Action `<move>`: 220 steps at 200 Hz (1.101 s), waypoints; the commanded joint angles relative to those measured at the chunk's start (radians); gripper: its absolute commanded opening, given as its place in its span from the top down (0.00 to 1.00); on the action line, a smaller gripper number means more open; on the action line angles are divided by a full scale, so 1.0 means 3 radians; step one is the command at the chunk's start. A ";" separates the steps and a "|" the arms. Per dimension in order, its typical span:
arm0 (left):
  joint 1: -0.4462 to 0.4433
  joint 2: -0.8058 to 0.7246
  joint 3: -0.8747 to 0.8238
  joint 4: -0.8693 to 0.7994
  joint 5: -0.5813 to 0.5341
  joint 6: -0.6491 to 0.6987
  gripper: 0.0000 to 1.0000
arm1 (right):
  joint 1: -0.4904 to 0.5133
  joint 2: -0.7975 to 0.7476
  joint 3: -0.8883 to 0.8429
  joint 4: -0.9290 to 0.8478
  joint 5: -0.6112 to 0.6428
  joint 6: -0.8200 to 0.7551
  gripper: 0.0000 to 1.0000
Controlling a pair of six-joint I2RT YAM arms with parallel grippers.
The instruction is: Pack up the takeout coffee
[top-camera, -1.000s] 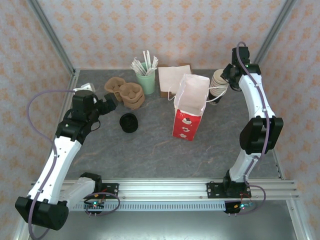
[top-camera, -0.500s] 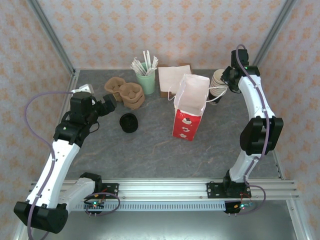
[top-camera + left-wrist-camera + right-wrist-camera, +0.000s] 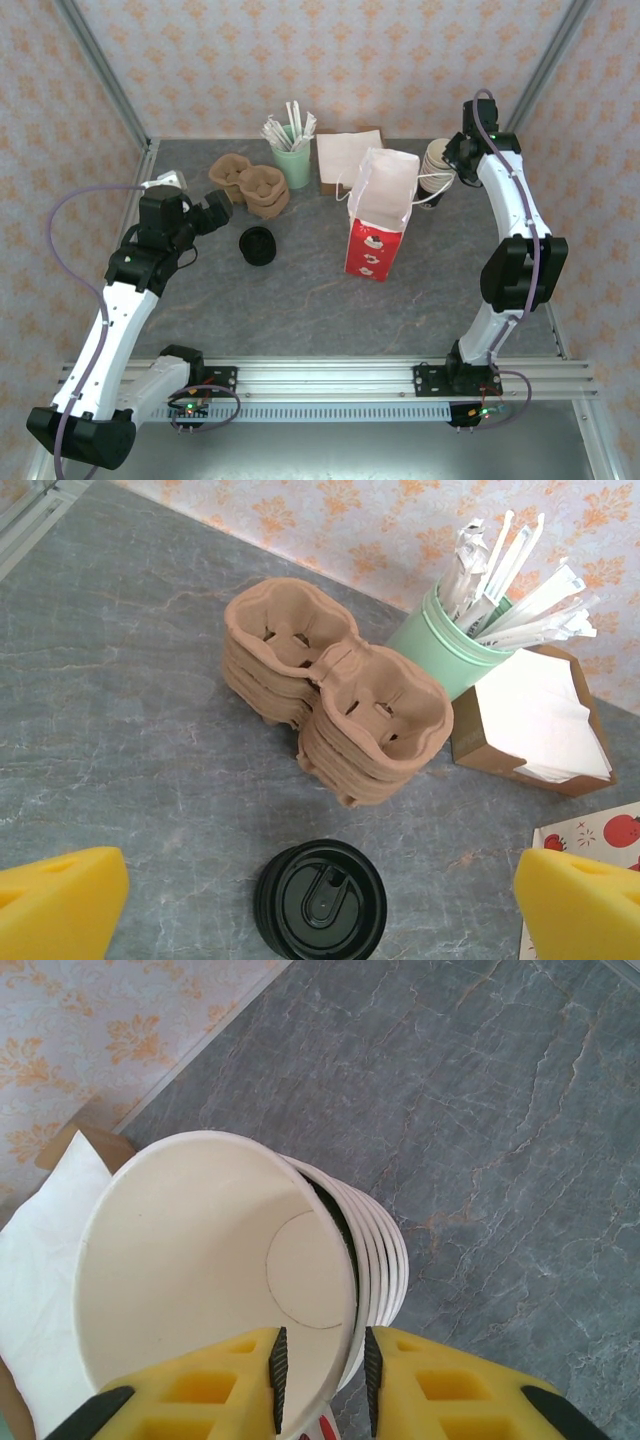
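Coffee stands unpacked on the surface beside the bag, left pincer spread wide far from it, right pincer narrowed astride the cup stack rim, grip uncertain; grasping and bagging remain.

**Operator:** Identify the enclosure walls.

**Technician:** There are three: far wall, left wall and right wall. All are papered pale pink with a repeating orange floral motif.

**Operator:** Identify the frame members.

**Technician:** One bare metal post stands at each far corner, where two walls meet: left post and right post.

**Operator:** Describe the work surface.

**Technician:** The tabletop is matt grey with a stone effect and lighter veining. A silver aluminium rail runs left to right along its near edge. A slotted strip lies just nearer than the rail.

**Operator:** Describe the lighting.

**Technician:** It is even and diffuse. Shadows on the tabletop are faint and soft-edged.
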 commanded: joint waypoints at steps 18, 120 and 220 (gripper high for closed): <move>-0.0021 -0.0068 0.0103 -0.0092 -0.0006 0.0021 0.00 | -0.0015 -0.0026 -0.0013 0.0056 -0.0006 0.0063 0.71; -0.0019 -0.0073 0.0104 -0.0092 -0.0011 0.0036 0.00 | -0.0018 0.0036 -0.0015 0.0093 -0.0020 0.0102 0.71; -0.0020 -0.0057 0.0083 -0.0092 -0.0011 0.0041 0.00 | -0.0016 0.0108 -0.0067 0.0151 -0.0046 0.0141 0.79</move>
